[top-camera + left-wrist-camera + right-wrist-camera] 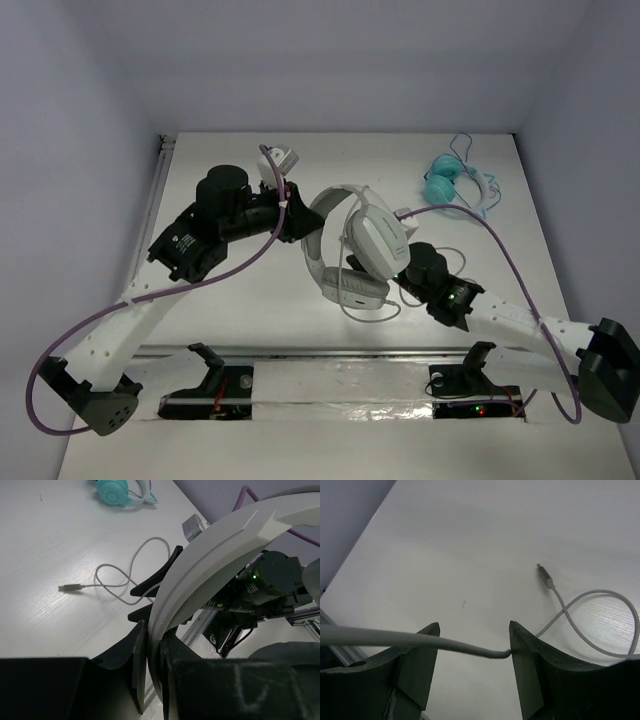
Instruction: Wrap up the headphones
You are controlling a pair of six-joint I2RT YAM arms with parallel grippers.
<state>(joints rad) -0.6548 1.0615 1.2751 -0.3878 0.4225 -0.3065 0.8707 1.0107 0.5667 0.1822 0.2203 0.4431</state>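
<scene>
Count first: two sets, one white, held in the air, and one teal, on the table [220, 330]; two grippers; one long cable with one plug.

The headphones [365, 240], the white set, are in the middle of the top view, left of the teal headphones [447, 182] and nearer the camera, well apart from them. They are large and light grey-white. They have a wide, flat headband [215, 560] marked with a raised line, and two rounded-rectangular ear cups, one [378, 238] tilted up and facing the teal headphones, the other [350, 290] lower and farther from them. The lower cup hangs clear of the table.

The left gripper [154, 630] is on the side of the white set away from the teal headphones. It is clamped on the headband, whose curve rises out from between its two dark fingers.

The right gripper [474, 630] sits nearer the camera than the teal headphones, just beside the upper cup. Its jaws stand apart. The thin grey cable [395, 639] crosses over one finger, spans the gap and meets the inner edge of the other, unpinched.

The rest of the cable lies in a loose loop on the table, ending in the plug [546, 576], which lies flat and touches nothing else. In the left wrist view the loop and plug lie nearer than the teal headphones, apart from them.
</scene>
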